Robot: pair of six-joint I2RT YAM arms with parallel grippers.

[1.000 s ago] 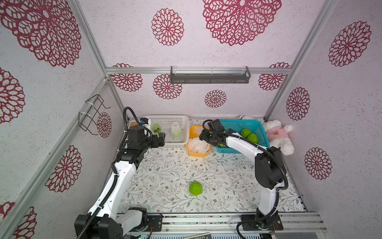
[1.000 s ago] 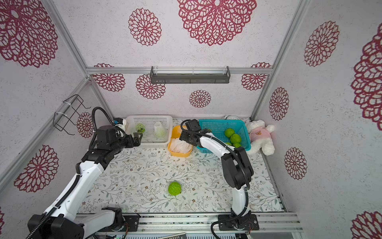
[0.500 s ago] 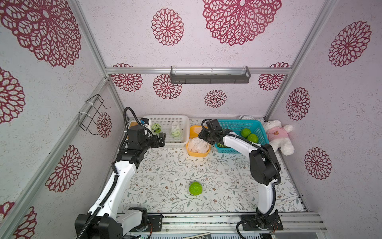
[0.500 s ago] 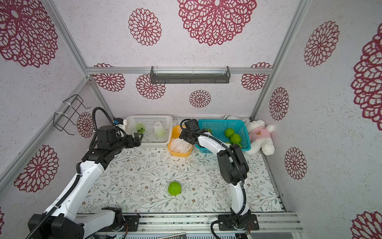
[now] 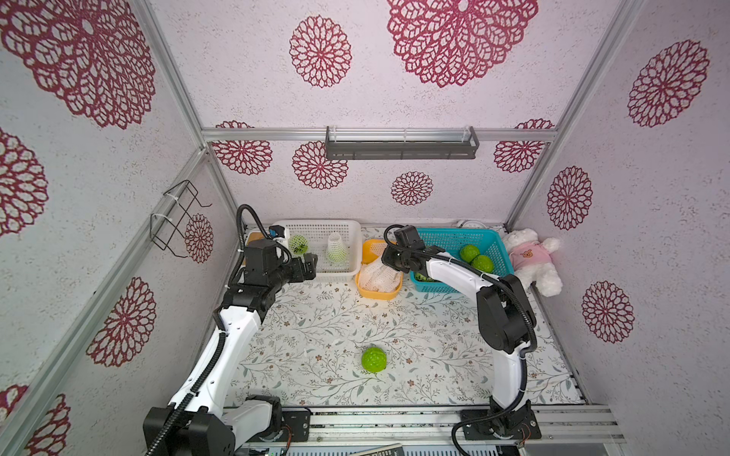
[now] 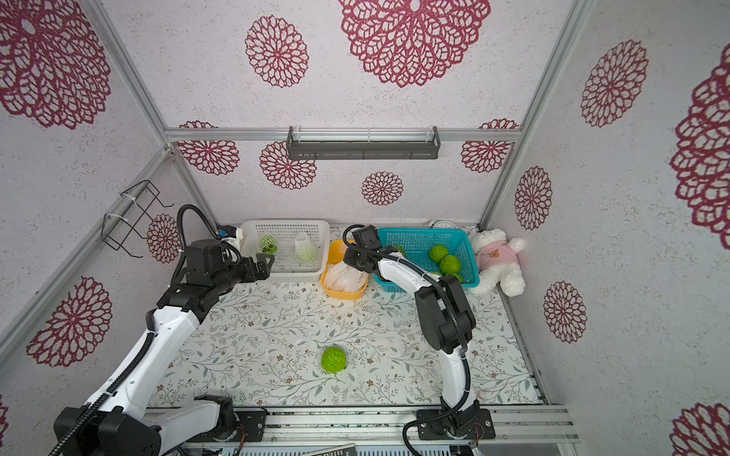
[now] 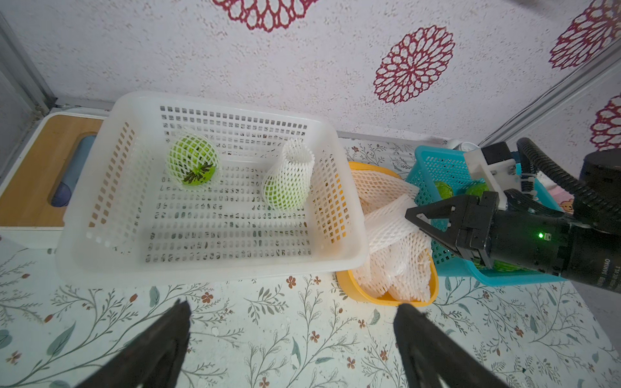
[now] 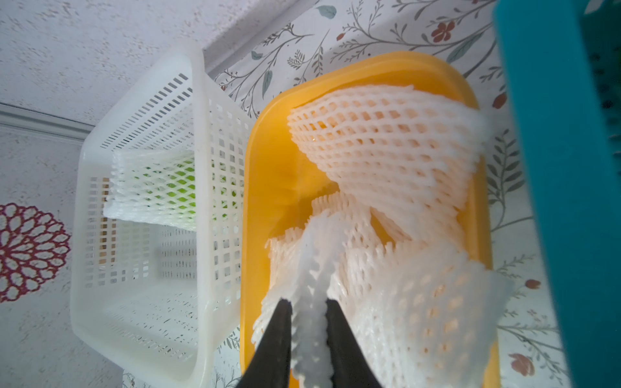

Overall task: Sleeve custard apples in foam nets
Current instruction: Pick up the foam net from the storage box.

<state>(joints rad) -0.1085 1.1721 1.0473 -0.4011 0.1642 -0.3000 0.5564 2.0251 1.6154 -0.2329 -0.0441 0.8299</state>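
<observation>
The right pincer (image 8: 307, 302) is clamped on the edge of a foam net (image 8: 319, 242), pinching it flat between the two fingers. That net belongs to the heap of nets (image 5: 379, 276) in the yellow tray (image 5: 377, 296), which stands at the middle of the back edge of the surface (image 5: 316, 316). The left pincer (image 7: 292, 304) hangs with its jaws wide apart and nothing between them, just in front of the white basket (image 5: 316, 227) near the back left corner. In that basket sit a netted custard apple (image 7: 192, 164) and, apart from it, a second netted fruit (image 7: 287, 183) whose net stands up past it. Bare custard apples (image 5: 469, 252) lie in the teal basket (image 5: 454, 237) toward the back right corner, just beside the tray. A lone custard apple (image 5: 373, 359) rests uncovered on the open surface near the middle of the front edge.
</observation>
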